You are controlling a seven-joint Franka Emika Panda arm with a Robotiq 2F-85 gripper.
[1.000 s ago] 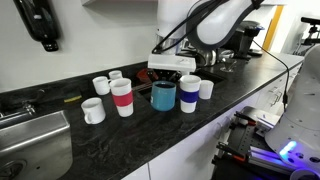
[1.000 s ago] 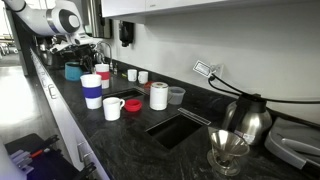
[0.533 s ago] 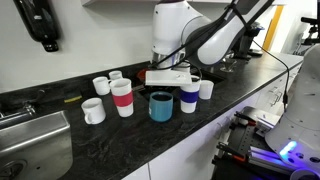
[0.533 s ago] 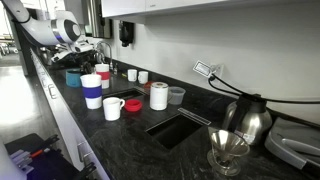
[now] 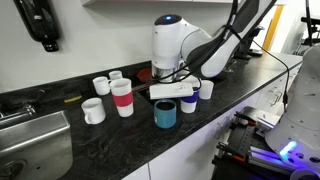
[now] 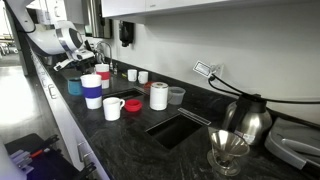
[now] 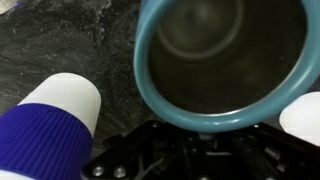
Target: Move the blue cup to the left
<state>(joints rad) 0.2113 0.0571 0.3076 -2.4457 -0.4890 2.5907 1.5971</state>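
Observation:
The blue cup (image 5: pixel 165 113), a small teal mug, sits at the counter's front edge in both exterior views (image 6: pixel 75 87). In the wrist view its open rim (image 7: pixel 215 115) fills the upper frame. My gripper (image 5: pixel 170 92) sits right on top of the cup and is shut on its rim; it also shows in an exterior view (image 6: pixel 72 68). Its dark body lies just below the rim in the wrist view (image 7: pixel 205 140), with the fingertips hidden. The white cup with a dark blue band (image 5: pixel 189 97) stands just beside the blue cup, also in the wrist view (image 7: pixel 45 135).
A white cup with a red band (image 5: pixel 122 98) and small white mugs (image 5: pixel 93 110) (image 5: pixel 100 85) (image 5: pixel 206 89) stand on the black counter (image 5: pixel 120 135). A sink (image 5: pixel 30 140) lies at one end. A kettle (image 6: pixel 250 120) and metal dripper (image 6: pixel 228 150) stand at the other end.
My gripper has moved with the blue cup from beside the blue-banded cup down toward the counter. The other cups have not moved.

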